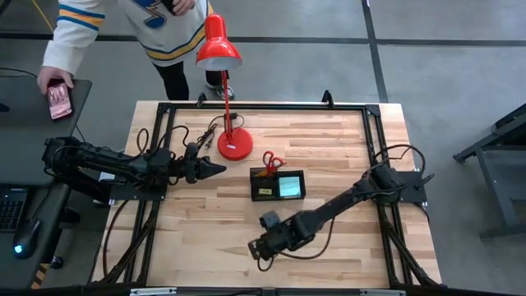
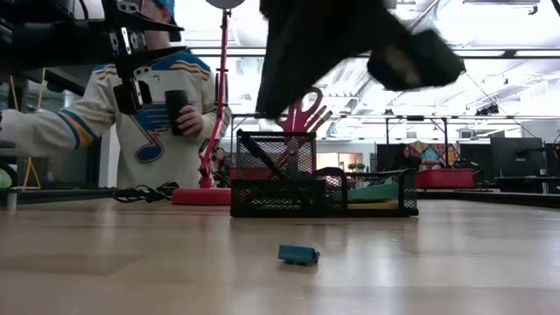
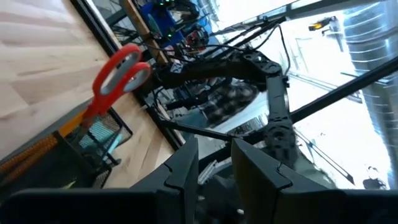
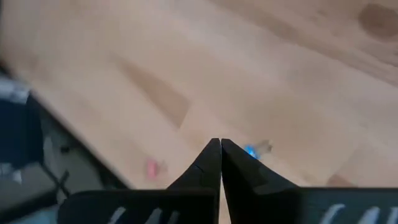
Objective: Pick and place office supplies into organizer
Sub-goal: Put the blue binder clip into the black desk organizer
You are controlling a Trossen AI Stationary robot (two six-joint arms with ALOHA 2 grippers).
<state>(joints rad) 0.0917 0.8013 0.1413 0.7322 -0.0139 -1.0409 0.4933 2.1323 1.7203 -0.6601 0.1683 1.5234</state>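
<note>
The black mesh organizer (image 1: 278, 184) stands mid-table, also seen in the low view (image 2: 324, 188). Red-handled scissors (image 1: 272, 161) stand upright in it, handles up (image 3: 118, 74), with a teal pad (image 1: 289, 186) and a yellow one (image 1: 265, 191) inside. A small teal block (image 2: 298, 255) lies flat on the table, nearer than the organizer. My right gripper (image 1: 258, 250) hangs shut above the table near its near edge, slanting down (image 4: 219, 144), with nothing between its fingers. The block shows as a blue spot (image 4: 250, 150) just past the tips. My left gripper (image 1: 220, 168) hovers level left of the organizer, open and empty (image 3: 214, 163).
A red desk lamp (image 1: 234, 146) stands behind the organizer, its shade (image 1: 218, 48) over the far edge. A black cord (image 1: 215, 131) lies by its base. A person (image 1: 156, 25) stands beyond the far edge. A small pink thing (image 4: 152, 167) lies near the table's edge.
</note>
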